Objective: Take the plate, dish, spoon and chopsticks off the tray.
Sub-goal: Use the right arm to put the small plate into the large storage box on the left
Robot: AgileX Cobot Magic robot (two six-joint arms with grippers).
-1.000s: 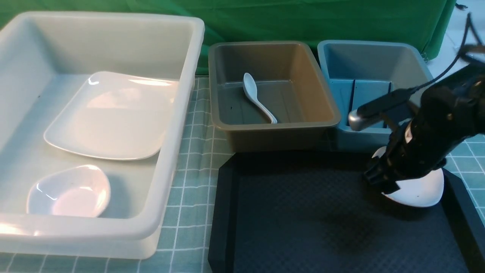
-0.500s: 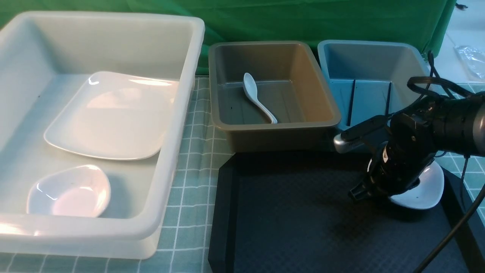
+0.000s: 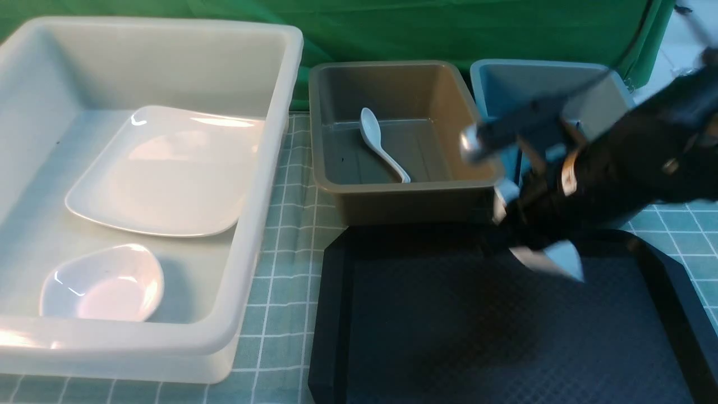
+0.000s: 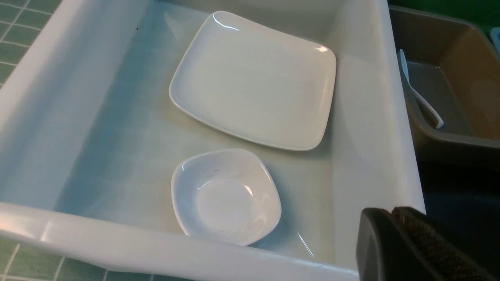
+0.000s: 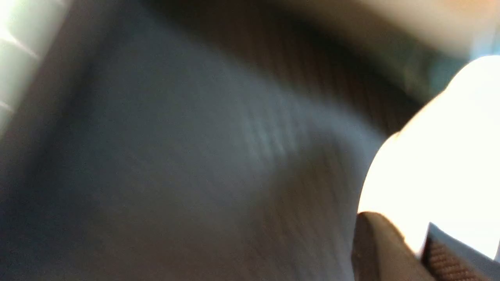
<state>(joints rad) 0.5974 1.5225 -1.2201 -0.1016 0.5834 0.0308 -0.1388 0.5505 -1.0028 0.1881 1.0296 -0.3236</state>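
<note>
plate (image 3: 162,174) and one small dish (image 3: 104,283) were seen in the white bin (image 3: 168,33) at frame left, spoon (image 3: 381,143) in the brown bin (image 3: 392,73). right gripper (image 3: 533,235) jaws were clamped on a second dish (image 3: 552,261), lifted over the tray (image 3: 449,325) at centre right. left jaws were together. chopsticks weren't visible.

Blurred white dish (image 5: 437,156) pinched in the jaws over the dark tray (image 5: 195,156).

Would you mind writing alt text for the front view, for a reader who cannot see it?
The blurred right arm lifts a small white dish above the black tray. Behind the tray, a brown bin holds a white spoon; to the left, a large white bin holds a plate and another small dish.
</note>
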